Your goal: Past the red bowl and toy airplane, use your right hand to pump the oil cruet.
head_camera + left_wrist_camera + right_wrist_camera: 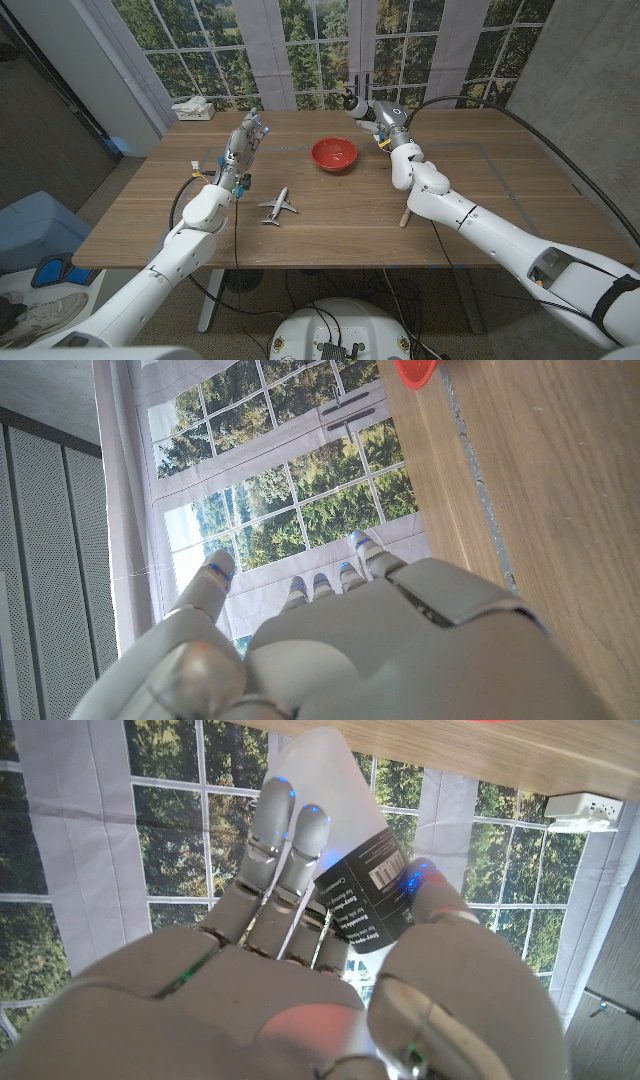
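A robot test room or lab is suggested. A plain wooden table [320, 200] is set before a printed backdrop [300, 40] of windows and trees at the top of the frame, between bare grey walls [580, 90]. Loose cables [560, 140] are trailed across the right side, and shoes [30, 310] are left at lower left.
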`<state>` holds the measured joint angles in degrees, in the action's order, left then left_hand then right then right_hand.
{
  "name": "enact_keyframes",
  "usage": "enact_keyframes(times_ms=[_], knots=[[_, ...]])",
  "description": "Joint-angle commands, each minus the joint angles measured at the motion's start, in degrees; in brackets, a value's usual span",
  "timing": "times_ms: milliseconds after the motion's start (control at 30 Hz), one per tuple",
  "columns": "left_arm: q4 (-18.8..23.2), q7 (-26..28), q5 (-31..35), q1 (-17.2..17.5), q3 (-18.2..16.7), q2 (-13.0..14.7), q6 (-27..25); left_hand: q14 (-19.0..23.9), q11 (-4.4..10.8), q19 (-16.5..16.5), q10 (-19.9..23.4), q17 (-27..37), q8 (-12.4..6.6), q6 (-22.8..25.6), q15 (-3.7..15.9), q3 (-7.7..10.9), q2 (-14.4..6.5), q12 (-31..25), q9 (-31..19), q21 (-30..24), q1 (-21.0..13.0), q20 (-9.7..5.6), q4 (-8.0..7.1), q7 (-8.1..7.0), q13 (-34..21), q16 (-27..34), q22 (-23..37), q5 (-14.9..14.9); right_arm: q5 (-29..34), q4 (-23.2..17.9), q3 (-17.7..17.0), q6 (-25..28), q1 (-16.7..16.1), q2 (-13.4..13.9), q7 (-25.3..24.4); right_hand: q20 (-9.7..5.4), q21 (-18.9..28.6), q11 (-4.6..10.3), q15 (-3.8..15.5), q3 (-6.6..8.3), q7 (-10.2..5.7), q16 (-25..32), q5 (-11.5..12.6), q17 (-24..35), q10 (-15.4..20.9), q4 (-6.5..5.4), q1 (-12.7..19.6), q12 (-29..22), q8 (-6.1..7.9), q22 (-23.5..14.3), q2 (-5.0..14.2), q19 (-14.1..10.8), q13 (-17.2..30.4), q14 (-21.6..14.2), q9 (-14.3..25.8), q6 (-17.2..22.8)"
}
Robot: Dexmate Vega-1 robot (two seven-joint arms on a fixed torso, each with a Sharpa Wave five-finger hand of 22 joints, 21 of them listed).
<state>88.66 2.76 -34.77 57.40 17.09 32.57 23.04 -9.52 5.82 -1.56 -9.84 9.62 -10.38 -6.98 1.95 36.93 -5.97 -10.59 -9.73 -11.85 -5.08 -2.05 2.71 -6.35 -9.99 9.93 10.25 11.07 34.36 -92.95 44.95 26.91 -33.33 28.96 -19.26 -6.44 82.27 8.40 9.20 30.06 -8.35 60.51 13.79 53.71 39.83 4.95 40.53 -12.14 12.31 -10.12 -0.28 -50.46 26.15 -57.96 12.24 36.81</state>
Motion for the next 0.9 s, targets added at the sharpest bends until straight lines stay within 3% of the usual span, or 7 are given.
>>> enact_keyframes(times_ms=[33,400,900], knots=[[0.37,0.00,0.14,0.15,-0.02,0.11,0.08,-3.56,0.32,-0.28,-1.76,-0.04,-0.07,-0.22,4.69,-0.14,-3.85,-0.05,-0.08,0.16,-0.60,-1.12,0.23,0.02,-0.10,0.16,0.17,0.08,-12.22,-3.24,-4.89,-1.25,-1.74,-0.42,2.55,-5.70,-0.08,-0.03,3.14,0.16,0.26,-0.19,0.44,0.53,0.81,0.00,-0.33,-0.36,0.34,-0.29,0.31,-0.29,-0.14,-0.75,0.10,0.78],[0.66,-0.15,0.16,0.15,0.05,0.26,-0.12,-3.57,0.25,-0.27,-1.77,-0.04,-0.08,-0.25,4.74,-0.21,-3.77,-0.05,-0.08,0.16,-0.62,-1.14,0.32,0.01,-0.10,0.15,0.17,0.05,-22.03,-4.94,-8.90,-3.64,-4.61,-0.10,0.97,-5.66,-0.17,-0.42,3.14,0.40,1.00,-0.82,0.73,1.45,1.31,0.19,-0.03,-0.36,0.35,-0.58,0.46,-0.08,-0.66,-1.17,0.02,1.13],[-0.07,-1.03,-0.12,-0.40,0.32,0.07,0.13,-3.51,0.34,-0.30,-1.71,-0.05,-0.12,-0.17,4.71,-0.30,-3.71,-0.08,-0.08,0.15,-0.66,-1.11,0.45,0.00,-0.10,0.16,0.17,0.03,-29.27,-5.91,-12.22,-8.40,-8.90,1.04,-3.78,-5.58,-0.21,-0.72,3.11,0.50,1.40,-1.71,0.91,2.36,1.50,0.29,0.10,-0.27,0.29,-0.66,0.57,-0.16,-1.18,-1.44,-0.04,1.35]])
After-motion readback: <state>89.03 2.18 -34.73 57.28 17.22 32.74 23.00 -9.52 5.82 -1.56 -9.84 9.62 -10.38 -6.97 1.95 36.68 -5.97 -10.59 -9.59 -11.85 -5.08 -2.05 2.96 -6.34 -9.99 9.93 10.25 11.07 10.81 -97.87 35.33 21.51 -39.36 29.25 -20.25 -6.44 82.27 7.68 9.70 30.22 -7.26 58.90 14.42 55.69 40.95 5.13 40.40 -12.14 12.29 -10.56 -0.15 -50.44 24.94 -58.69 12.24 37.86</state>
